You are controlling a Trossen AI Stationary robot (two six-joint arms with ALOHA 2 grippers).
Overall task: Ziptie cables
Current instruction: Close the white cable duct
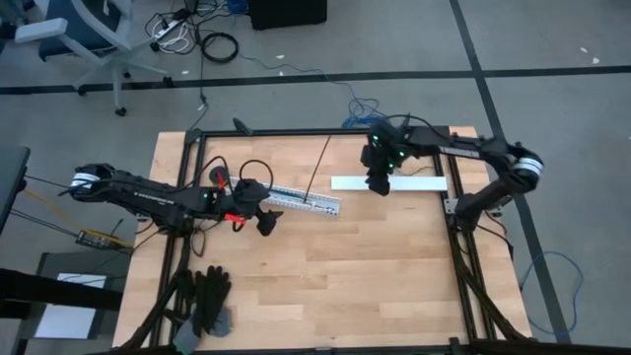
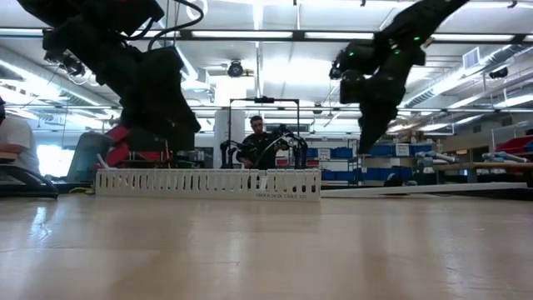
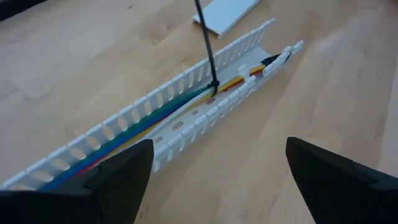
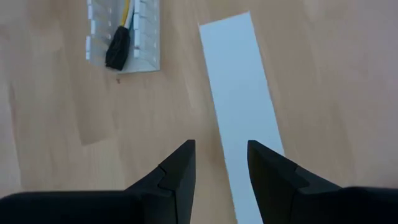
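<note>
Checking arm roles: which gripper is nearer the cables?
Left. The left gripper hangs beside the slotted channel holding the cables; the right gripper is over the white strip.

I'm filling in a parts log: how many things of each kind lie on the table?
Slotted white channel with the cables in it: 1
Black zip tie around the cables: 1
Flat white strip: 1
Black gloves: 1 pair
Total: 4
</note>
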